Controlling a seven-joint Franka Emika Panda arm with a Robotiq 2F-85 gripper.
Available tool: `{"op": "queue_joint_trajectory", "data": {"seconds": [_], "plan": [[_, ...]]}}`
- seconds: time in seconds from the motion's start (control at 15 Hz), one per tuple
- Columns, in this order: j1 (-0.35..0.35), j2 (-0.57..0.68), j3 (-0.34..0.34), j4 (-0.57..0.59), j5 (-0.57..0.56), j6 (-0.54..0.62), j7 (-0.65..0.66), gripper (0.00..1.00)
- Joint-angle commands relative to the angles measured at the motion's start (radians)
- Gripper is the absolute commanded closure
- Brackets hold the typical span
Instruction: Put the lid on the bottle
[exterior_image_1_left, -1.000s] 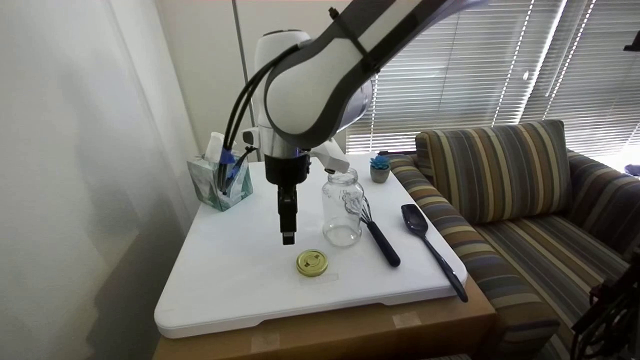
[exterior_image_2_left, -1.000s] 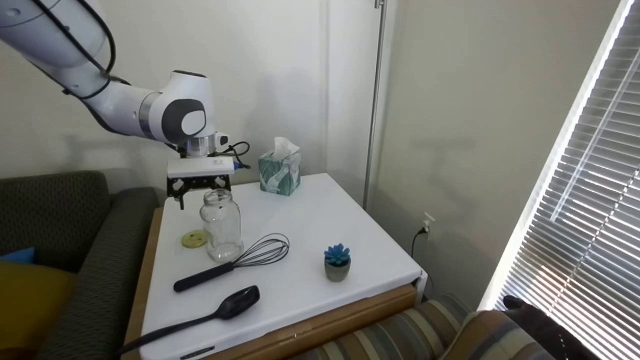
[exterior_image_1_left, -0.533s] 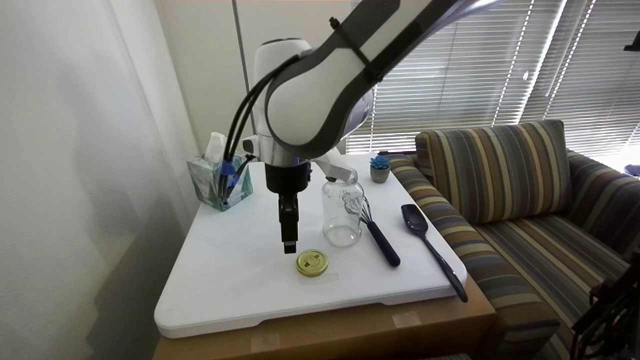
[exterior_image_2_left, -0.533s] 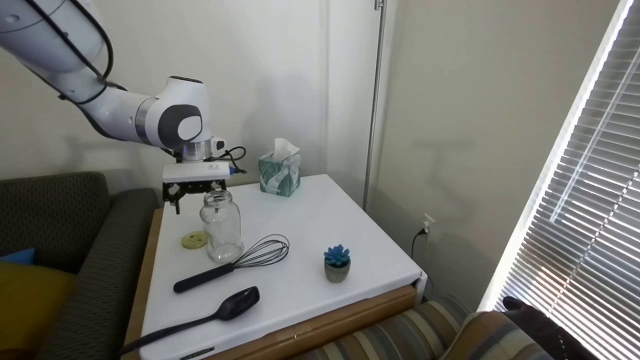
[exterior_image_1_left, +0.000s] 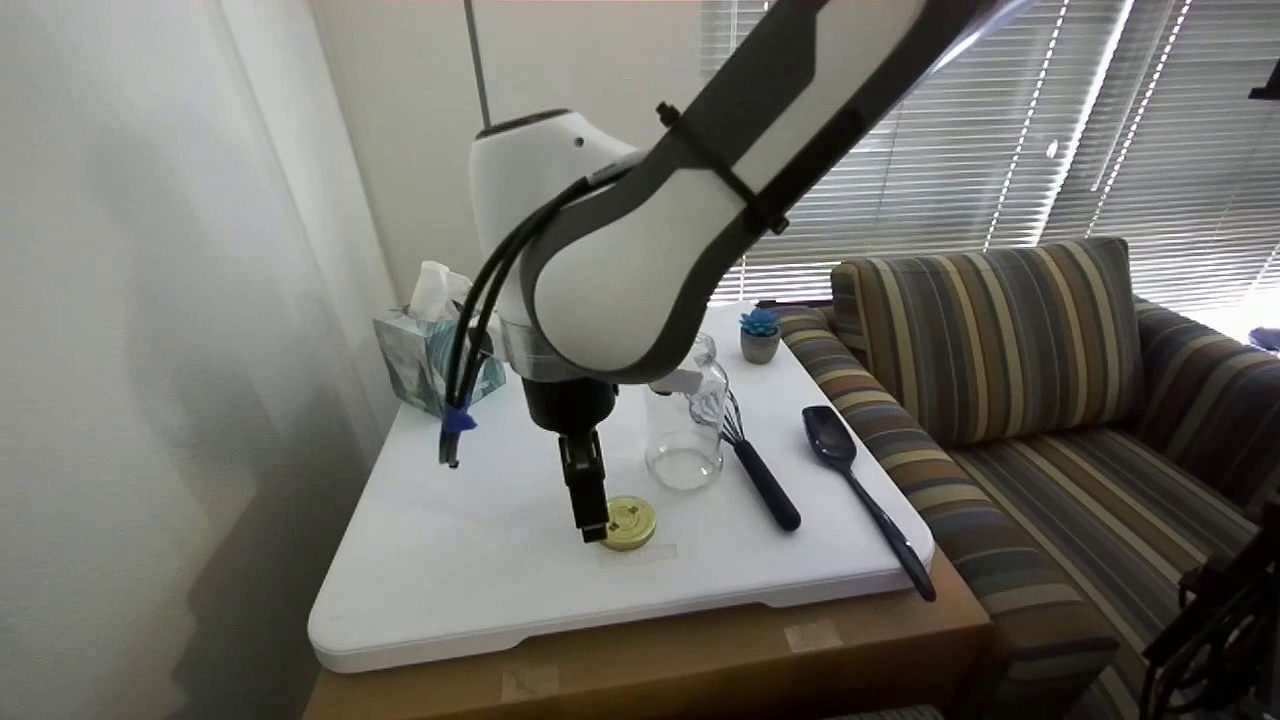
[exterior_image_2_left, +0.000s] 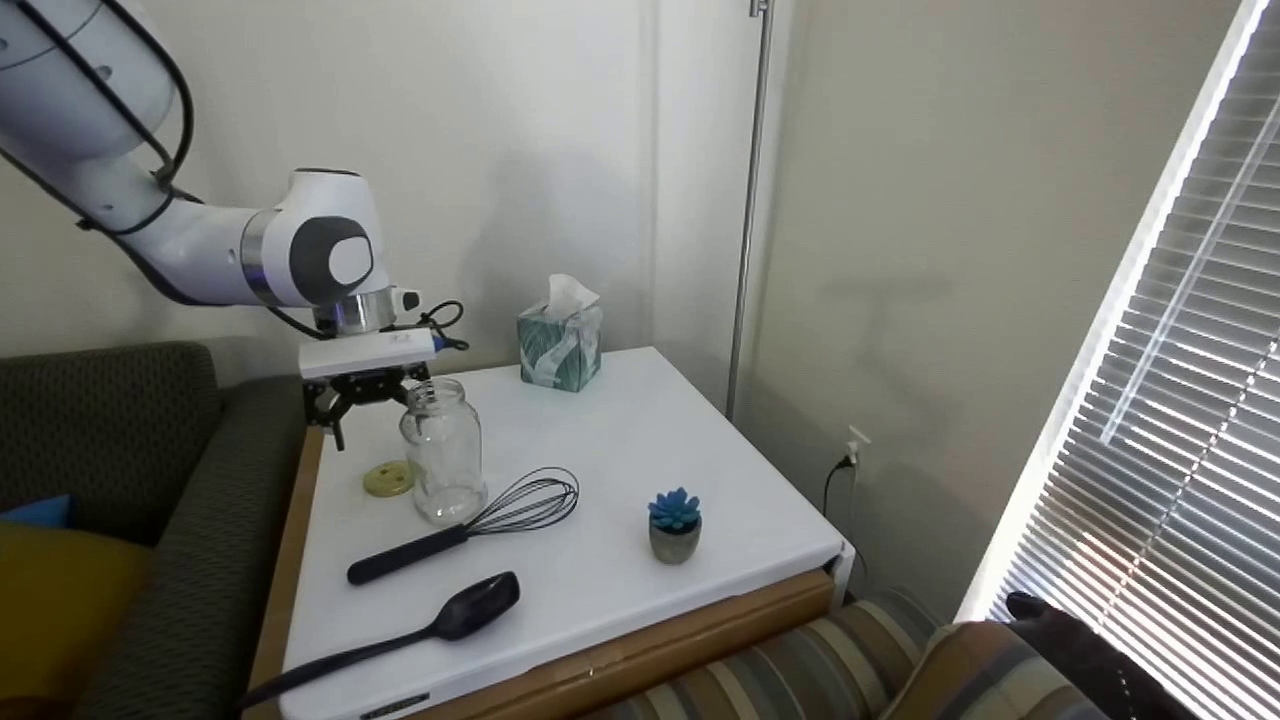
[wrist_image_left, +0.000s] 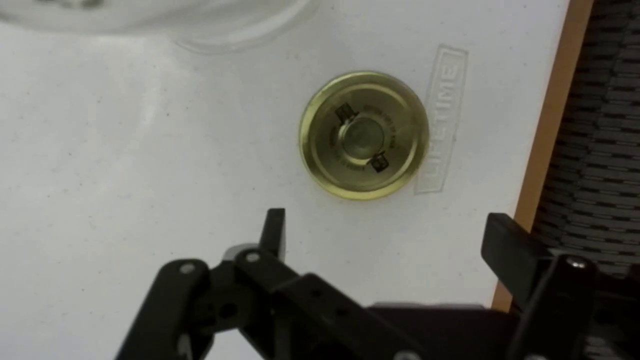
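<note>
1. Counter (exterior_image_2_left: 600, 450): white, with a raised "LIFETIME" label (wrist_image_left: 442, 120) moulded near one edge.
2. Glass jar (exterior_image_2_left: 445, 460): clear, wide-mouthed, with embossed decoration on its side. Stands upright on the counter, mouth open.
3. Lid (wrist_image_left: 364, 137): round, gold-coloured, two dark printed marks on either side of its centre. Lies flat on the counter, just beside the glass jar and next to the moulded label.
4. End effector (wrist_image_left: 386, 226): black, two-fingered. Released, its fingers (wrist_image_left: 512, 252) spread wide. Hangs above the counter near the lid; in the wrist view the lid sits beyond the fingertips, in line with the gap between them. In an exterior view a finger covers a little of the lid's edge.
5. Robot arm (exterior_image_1_left: 620, 290): white with dark grey panels.
6. Whisk (exterior_image_2_left: 440, 543): black handle, thin wire loops. Lies close by the base of the glass jar; whether they touch cannot be told.
7. Cooking spoon (exterior_image_2_left: 460, 616): black. Lies on the counter, handle end running past the edge.
8. Tissue box (exterior_image_2_left: 560, 350): teal and white leaf pattern, a tissue (exterior_image_2_left: 571, 296) standing out of its top.
9. Potted succulent (exterior_image_2_left: 675, 528): blue leaves, grey pot. On the counter, well apart from the lid.
10. Armchair (exterior_image_1_left: 1090, 500): striped upholstery, beside the counter.
</note>
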Motion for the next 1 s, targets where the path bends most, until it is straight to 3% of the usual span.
{"op": "queue_joint_trajectory", "data": {"seconds": [0.0, 0.93], "plan": [[0.013, 0.005, -0.017, -0.028, -0.045, -0.005, 0.017, 0.00], [0.032, 0.067, -0.055, 0.020, -0.141, -0.023, 0.017, 0.00]]}}
